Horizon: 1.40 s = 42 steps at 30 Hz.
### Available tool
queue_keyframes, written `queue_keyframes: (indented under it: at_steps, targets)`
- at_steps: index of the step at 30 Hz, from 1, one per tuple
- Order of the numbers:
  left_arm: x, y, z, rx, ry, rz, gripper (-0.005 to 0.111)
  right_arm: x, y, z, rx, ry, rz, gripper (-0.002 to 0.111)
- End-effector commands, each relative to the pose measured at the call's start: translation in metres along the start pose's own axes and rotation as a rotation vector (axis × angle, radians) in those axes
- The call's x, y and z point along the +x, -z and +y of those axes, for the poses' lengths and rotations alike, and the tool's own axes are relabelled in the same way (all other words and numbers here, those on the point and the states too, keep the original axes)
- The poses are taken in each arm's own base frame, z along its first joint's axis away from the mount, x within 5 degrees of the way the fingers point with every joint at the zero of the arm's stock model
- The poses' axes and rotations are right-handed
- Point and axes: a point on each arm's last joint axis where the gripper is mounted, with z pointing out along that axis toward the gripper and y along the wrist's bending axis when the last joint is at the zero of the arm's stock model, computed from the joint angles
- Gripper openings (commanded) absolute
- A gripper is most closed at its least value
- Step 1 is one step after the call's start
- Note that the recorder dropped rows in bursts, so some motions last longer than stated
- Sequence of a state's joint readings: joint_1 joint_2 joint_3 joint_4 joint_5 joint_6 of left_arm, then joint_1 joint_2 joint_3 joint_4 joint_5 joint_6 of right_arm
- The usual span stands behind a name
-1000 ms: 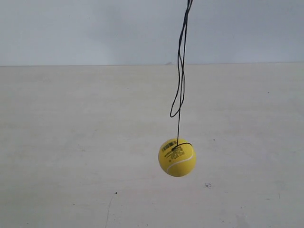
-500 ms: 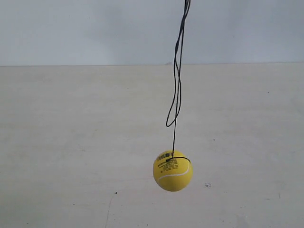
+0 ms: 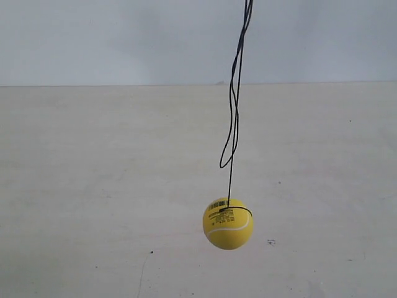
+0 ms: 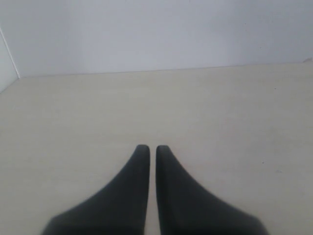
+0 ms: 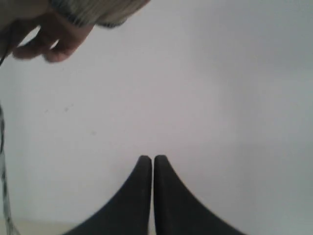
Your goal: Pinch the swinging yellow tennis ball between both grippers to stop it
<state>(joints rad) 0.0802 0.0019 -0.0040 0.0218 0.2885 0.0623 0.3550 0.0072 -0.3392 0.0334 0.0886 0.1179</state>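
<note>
The yellow tennis ball (image 3: 227, 223) hangs on a thin black string (image 3: 235, 118) above the pale tabletop, a little right of centre in the exterior view; its barcode print faces the camera. Neither arm shows in that view. In the left wrist view my left gripper (image 4: 152, 148) is shut, its black pointed jaws side by side over the bare table, holding nothing. My right gripper (image 5: 152, 158) is likewise shut and empty, pointing at a white wall. The ball appears in neither wrist view.
A pale wooden table (image 3: 93, 186) runs back to a white wall (image 3: 124, 37). In the right wrist view a person's hand (image 5: 54, 36) with a knitted cuff is at the edge, and the black string (image 5: 5, 196) hangs below it.
The ball has swung lower in the exterior view over the last second and drifted slightly to the right in the last half second. The string's slack loop has dropped.
</note>
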Motion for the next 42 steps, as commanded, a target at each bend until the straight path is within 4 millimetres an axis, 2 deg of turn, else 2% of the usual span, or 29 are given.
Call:
queue_keyframes:
  at_steps: [1,8,12,22,31,35,42]
  targets:
    - [0.002,0.0,0.0,-0.004,-0.004,0.006,0.005,-0.007,0.002,-0.003,0.171,0.036,-0.097,0.0]
    - [0.002,0.0,0.0,-0.004,-0.004,0.006,0.005,0.001,0.002,-0.008,0.321,0.08,-0.031,0.0]
    - [0.002,0.0,0.0,-0.004,-0.004,0.006,0.005,0.016,0.002,-0.012,0.337,0.147,0.059,0.0]
    - [0.002,0.0,0.0,-0.004,-0.004,0.006,0.005,0.105,0.007,-0.035,0.37,0.17,0.277,0.0]
    - [0.002,0.0,0.0,-0.004,-0.004,0.006,0.005,0.12,0.013,-0.039,0.375,0.293,0.448,0.0]
    - [0.002,0.0,0.0,-0.004,-0.004,0.006,0.005,0.127,0.018,-0.04,0.39,0.277,0.548,0.0]
    - [0.002,0.0,0.0,-0.004,-0.004,0.006,0.005,0.128,0.018,-0.04,0.398,0.251,0.548,0.0]
